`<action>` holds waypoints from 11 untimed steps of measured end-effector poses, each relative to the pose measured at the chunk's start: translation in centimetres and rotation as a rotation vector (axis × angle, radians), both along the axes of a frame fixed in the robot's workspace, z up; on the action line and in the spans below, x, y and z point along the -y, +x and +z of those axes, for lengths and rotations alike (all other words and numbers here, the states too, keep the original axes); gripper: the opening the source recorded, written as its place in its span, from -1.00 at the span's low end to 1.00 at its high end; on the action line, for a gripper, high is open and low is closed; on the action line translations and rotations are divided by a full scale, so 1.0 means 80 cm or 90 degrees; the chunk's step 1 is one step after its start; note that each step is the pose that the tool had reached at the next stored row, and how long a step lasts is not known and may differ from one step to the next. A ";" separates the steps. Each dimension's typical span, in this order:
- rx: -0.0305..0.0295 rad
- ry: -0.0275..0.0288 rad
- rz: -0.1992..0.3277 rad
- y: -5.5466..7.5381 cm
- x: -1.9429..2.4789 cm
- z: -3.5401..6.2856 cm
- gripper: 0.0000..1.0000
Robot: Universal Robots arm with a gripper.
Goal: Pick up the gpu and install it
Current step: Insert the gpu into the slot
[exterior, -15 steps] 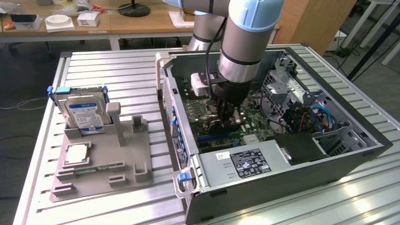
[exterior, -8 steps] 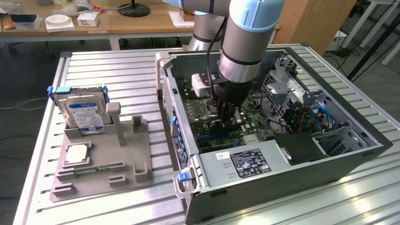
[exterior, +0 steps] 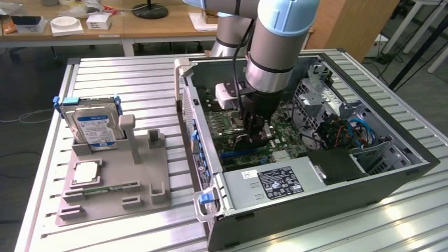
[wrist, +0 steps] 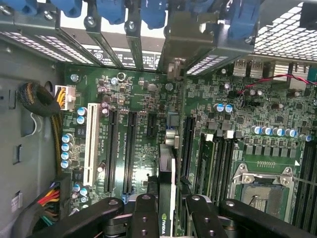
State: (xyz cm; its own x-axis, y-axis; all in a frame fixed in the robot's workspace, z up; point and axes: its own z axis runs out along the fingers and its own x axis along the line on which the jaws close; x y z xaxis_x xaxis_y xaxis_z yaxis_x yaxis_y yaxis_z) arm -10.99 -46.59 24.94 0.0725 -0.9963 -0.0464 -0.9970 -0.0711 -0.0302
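My gripper (exterior: 253,135) is deep inside the open computer case (exterior: 392,178), low over the green motherboard (wrist: 129,94). Seen edge-on in the wrist view, the gpu (wrist: 166,173) is a thin dark card standing between the black fingers (wrist: 143,215), and the gripper (wrist: 169,218) is shut on it. Its lower edge lies along a long slot next to the black expansion slots (wrist: 130,148). Its metal bracket (wrist: 174,47) reaches the rear slot openings. I cannot tell how deep the card sits. In the exterior view the gripper body hides most of the card.
A grey fixture (exterior: 115,202) at the exterior view's left holds the silver hard drive (exterior: 94,128), a processor (exterior: 85,173) and a green memory stick (exterior: 105,189). Inside the case are the power supply (exterior: 280,184), drive cages (exterior: 318,92), the processor socket (wrist: 262,186) and cable bundles (wrist: 42,101).
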 end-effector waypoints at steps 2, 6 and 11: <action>0.0000 0.0000 0.001 0.000 -0.0001 0.000 -0.47; 0.0001 0.0001 0.004 0.001 -0.0006 0.000 -0.47; 0.0002 0.0001 0.007 0.002 -0.0017 0.000 -0.47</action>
